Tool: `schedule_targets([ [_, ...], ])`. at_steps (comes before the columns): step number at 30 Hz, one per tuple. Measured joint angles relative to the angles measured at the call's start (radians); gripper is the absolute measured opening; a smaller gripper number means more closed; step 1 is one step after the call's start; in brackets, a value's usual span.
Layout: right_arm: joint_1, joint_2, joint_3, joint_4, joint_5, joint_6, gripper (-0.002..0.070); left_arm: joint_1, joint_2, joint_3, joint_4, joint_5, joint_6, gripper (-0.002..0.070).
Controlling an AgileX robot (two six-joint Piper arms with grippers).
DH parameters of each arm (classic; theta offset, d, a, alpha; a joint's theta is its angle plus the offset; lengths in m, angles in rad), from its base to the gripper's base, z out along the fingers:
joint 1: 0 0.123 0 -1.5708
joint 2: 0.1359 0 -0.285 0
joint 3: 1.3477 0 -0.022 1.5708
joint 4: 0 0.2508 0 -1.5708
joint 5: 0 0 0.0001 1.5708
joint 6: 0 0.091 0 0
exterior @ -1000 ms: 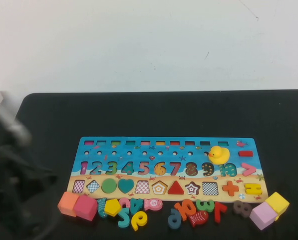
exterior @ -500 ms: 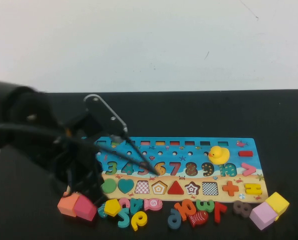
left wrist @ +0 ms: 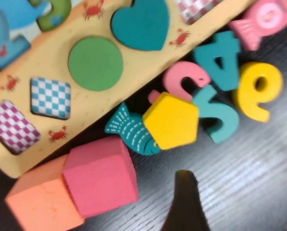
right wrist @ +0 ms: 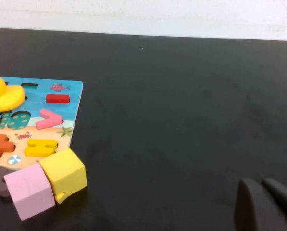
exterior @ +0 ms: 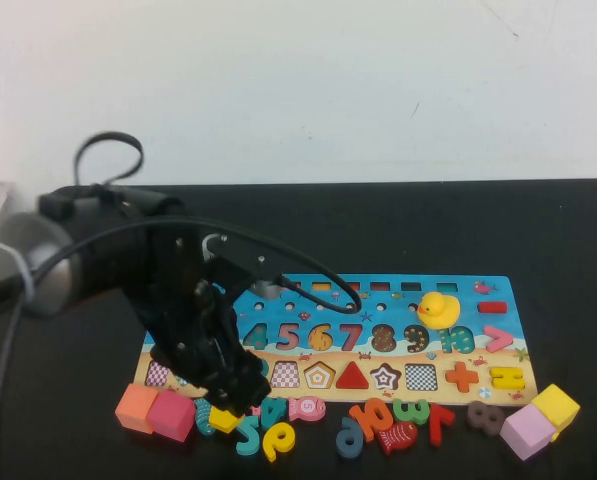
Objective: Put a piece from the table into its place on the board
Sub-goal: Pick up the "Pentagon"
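Observation:
The yellow pentagon piece (left wrist: 171, 120) lies on the black table just in front of the board (exterior: 473, 300), resting partly on a teal fish (left wrist: 131, 132) and beside loose numbers. In the high view the piece (exterior: 225, 420) peeks out under my left gripper (exterior: 232, 398), which hovers right above it, open and holding nothing. Only one dark finger (left wrist: 184, 202) shows in the left wrist view, short of the pentagon. Its place, the pale pentagon recess (exterior: 320, 376), sits in the sandy strip. My right gripper (right wrist: 260, 184) is shut and empty over bare table, right of the board.
Orange cube (exterior: 136, 407) and pink cube (exterior: 171, 415) sit left of the pentagon. Several number pieces (exterior: 378, 422) line the board's front edge. A yellow duck (exterior: 438, 309) stands on the board. Yellow cube (exterior: 555, 405) and lilac cube (exterior: 526, 432) lie at the right.
My left arm swung in from the left over the board's left end and brought its gripper down above the yellow pentagon. The pieces have not moved.

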Motion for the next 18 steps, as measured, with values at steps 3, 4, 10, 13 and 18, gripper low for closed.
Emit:
schedule_targets([
  [3, 0.0, 0.0, 0.0, 0.0, 0.0, 0.0, 0.0019, 0.0, 0.047, 0.0, 0.002, -0.025, -0.057, 0.0456],
  [4, 0.0, 0.0, 0.0, 0.0, 0.0, 0.0, 0.0019, 0.0, 0.063, 0.0, 0.002, -0.036, -0.076, 0.0459],
  [10, 0.0, 0.0, 0.0, 0.0, 0.0, 0.0, 0.0019, 0.0, 0.127, 0.0, 0.002, -0.09, -0.129, 0.0462],
  [13, 0.0, 0.0, 0.0, 0.0, 0.0, 0.0, 0.0019, 0.0, 0.143, 0.0, 0.002, -0.11, -0.136, 0.0463],
  [18, 0.0, 0.0, 0.0, 0.0, 0.0, 0.0, 0.0019, 0.0, 0.164, -0.002, 0.012, -0.152, -0.177, 0.0463],
])
